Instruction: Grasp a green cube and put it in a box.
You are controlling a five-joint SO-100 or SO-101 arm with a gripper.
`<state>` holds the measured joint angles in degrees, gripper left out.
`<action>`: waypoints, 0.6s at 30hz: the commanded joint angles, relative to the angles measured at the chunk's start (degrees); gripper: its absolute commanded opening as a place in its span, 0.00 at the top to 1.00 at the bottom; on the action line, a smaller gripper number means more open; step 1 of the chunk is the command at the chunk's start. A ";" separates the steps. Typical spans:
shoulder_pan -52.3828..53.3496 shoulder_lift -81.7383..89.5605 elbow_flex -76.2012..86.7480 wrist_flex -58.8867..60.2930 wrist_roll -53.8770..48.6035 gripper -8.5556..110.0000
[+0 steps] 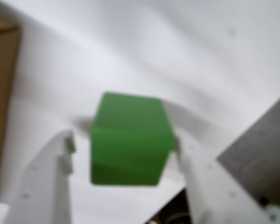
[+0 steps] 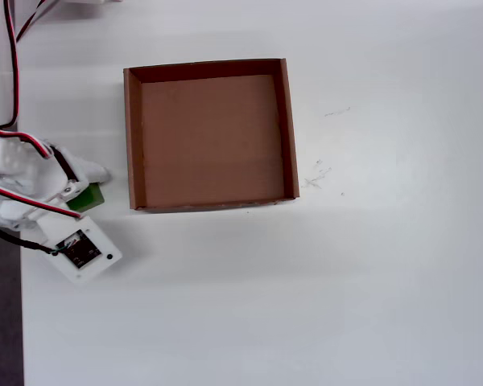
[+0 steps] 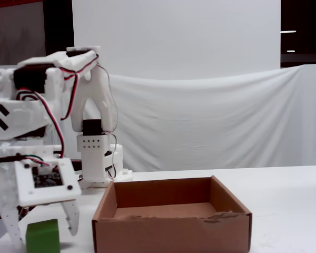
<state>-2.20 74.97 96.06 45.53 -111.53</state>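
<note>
Gripper (image 1: 123, 151) fingers either side of cube (image 1: 130, 144), not yet closed on it, above white table (image 2: 306, 281). Box (image 2: 132, 137) just beside, on right in overhead view, w/ nothing between them.

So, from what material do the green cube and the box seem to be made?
The green cube: probably plastic or painted foam; its faces look plain, matte and evenly coloured, but the wrist view is too blurred to decide. The box: brown cardboard, matte, with thin walls and a slightly torn, rough upper edge on the front wall in the fixed view.
</note>
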 commanded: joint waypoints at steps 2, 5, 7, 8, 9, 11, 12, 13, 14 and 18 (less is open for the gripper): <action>-0.70 0.35 -3.43 -0.88 -0.79 0.72; -0.79 0.26 -3.25 -1.14 -0.79 0.73; -0.79 0.18 -3.08 -1.49 -0.79 0.75; -0.79 0.18 -3.08 -1.58 -0.79 0.75; -0.79 0.18 -3.08 -1.67 -0.79 0.76; -0.88 0.09 -3.08 -1.76 -0.79 0.77; -0.88 0.09 -3.08 -1.76 -0.79 0.78; -0.88 0.09 -3.08 -1.76 -0.79 0.79; -0.88 0.09 -3.08 -1.76 -0.79 0.79; -1.05 0.62 -2.64 -1.85 -0.44 0.82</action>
<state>-2.46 74.71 95.98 44.56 -111.53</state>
